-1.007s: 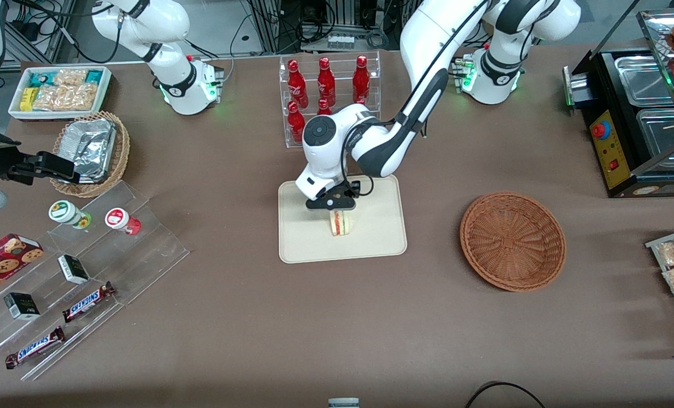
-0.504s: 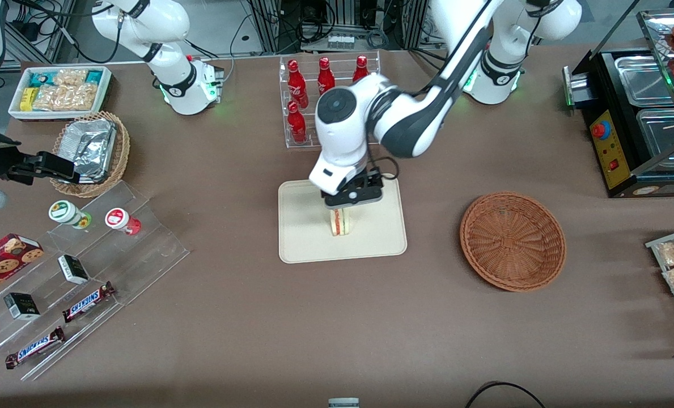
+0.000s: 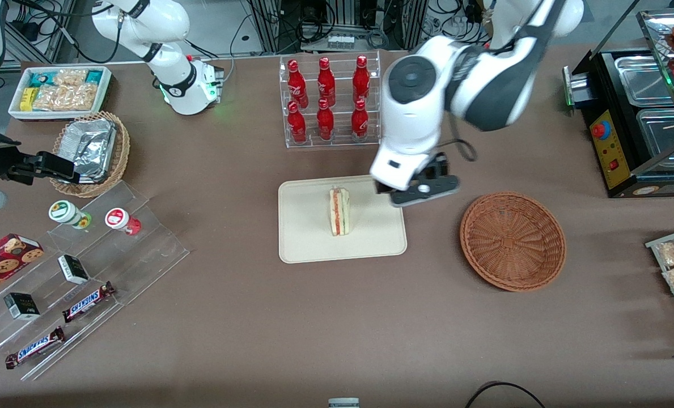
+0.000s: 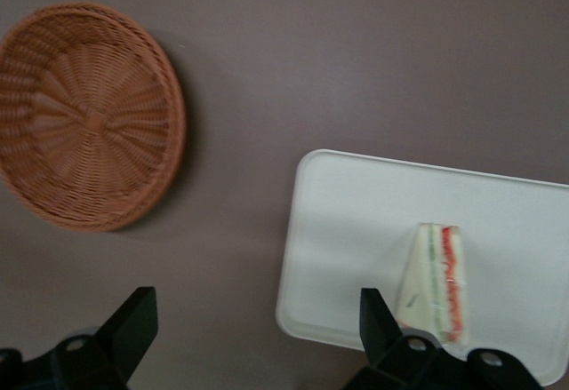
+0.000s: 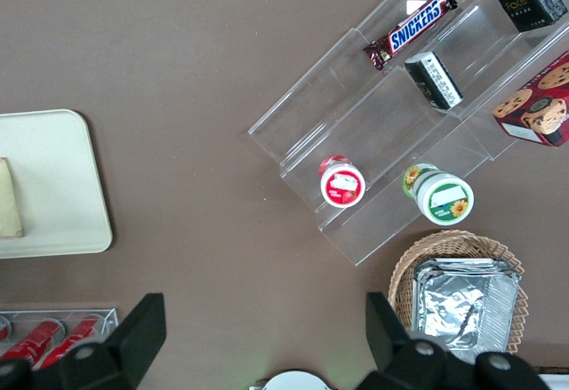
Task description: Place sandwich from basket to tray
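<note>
Your sandwich [image 3: 339,212] stands on its edge in the middle of the tray [image 3: 302,243], and nothing is touching it. You can see its red and green layers in the left wrist view too [image 4: 436,282], sitting on the pale tray [image 4: 356,221]. Your end effector [image 3: 422,191] hangs up in the air over the tray's edge, on the side toward the basket [image 3: 512,241]. Its fingers [image 4: 124,328] are spread wide apart and hold nothing. The basket sits on the brown bench [image 3: 314,317], near the tray, toward the working arm's end, and it has nothing in it. In the left wrist view you can see the round woven basket [image 4: 84,115] well apart from the tray, with bare bench between them. Farther from the front camera than the tray there is a clear rack with 6 red bottles [image 3: 325,102]. Toward the parked arm's end you can see clear steps with candy bars [image 3: 84,303] and small jars [image 3: 67,212].
</note>
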{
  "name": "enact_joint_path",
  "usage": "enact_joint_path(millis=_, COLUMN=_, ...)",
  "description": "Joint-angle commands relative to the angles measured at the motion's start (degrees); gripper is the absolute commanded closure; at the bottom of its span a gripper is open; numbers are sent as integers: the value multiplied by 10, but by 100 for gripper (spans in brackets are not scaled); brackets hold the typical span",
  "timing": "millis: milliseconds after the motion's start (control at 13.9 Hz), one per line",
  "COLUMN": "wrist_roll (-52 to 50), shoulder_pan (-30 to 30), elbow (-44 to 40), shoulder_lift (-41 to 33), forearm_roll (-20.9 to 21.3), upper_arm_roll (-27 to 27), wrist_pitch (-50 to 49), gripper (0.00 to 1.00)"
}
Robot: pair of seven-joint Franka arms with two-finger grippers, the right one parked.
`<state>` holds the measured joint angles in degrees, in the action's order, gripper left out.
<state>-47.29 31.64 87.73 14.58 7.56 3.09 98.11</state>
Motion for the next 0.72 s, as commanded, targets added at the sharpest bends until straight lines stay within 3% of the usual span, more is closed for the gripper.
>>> enact_joint_path(millis=0, wrist_roll=96, shoulder_pan=-67, elbow=18, shoulder_lift=-59, forearm_roll=-30, upper_arm_roll=6, wrist_pitch=-48, gripper=0)
enact_joint_path(millis=647, wrist_roll=406, shoulder_pan=-283, elbow=53, shoulder_lift=-165, forearm_roll=-72, upper_arm_roll=6, wrist_pitch=-119, gripper=0)
